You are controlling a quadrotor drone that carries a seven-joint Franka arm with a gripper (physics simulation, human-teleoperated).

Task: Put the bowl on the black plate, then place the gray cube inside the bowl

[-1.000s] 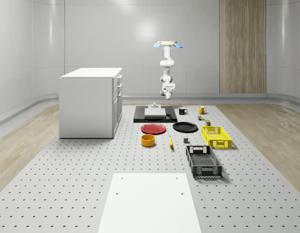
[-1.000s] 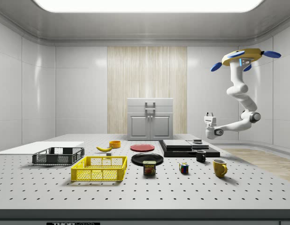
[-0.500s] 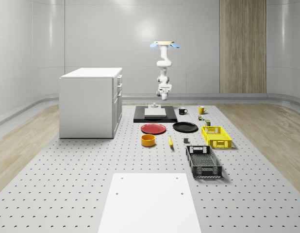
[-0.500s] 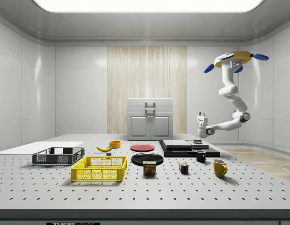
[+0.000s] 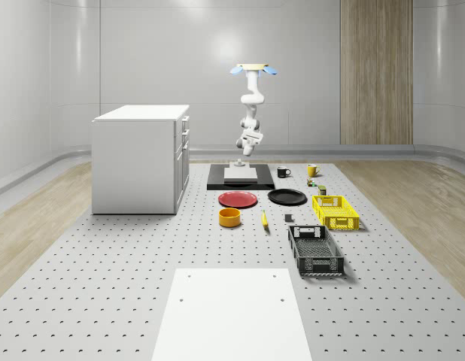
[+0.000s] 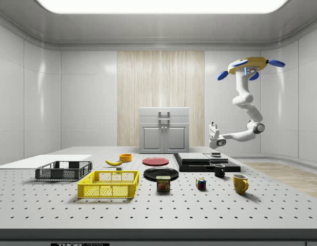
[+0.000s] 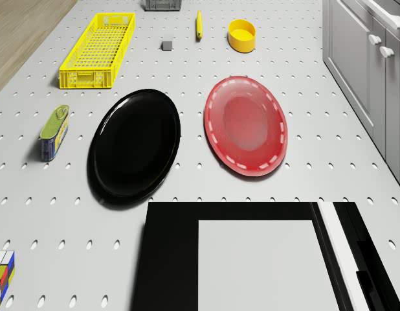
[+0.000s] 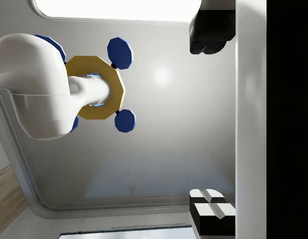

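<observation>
At the whole-scene view's left, on the perforated gray table [image 5: 104, 286], stands a white cabinet with drawers [image 5: 138, 158]. To its right, a round orange-yellow bowl [image 5: 229, 217] rests upright on the bare tabletop, just in front of a red oval plate [image 5: 238, 199] and well apart from the black plate. Behind the red plate lies a flat black slab [image 5: 217, 183] bearing a white rectangular block [image 5: 240, 174].

The quadrotor drone with yellow body and blue rotors [image 5: 254, 69] hovers high over the far end of the table, above the slab's far edge. Its white arm bends down and forward, so that the two-finger gripper [image 5: 245, 147] hangs in the air over the slab, touching nothing. In the wrist view, which looks up at the drone's underside, the gripper's fingers [image 8: 209, 30] are spread wide with nothing between them.

Farther right come a yellow banana [image 5: 263, 219], the glossy black plate [image 5: 287, 197], bare, and in front of it the small gray cube [image 5: 288, 219], alone on the table between the banana and a yellow mesh crate [image 5: 335, 211]. A black mesh crate [image 5: 315, 250] lies nearer the camera; a black mug [image 5: 282, 171] and a yellow mug [image 5: 311, 170] stand beyond the black plate.
</observation>
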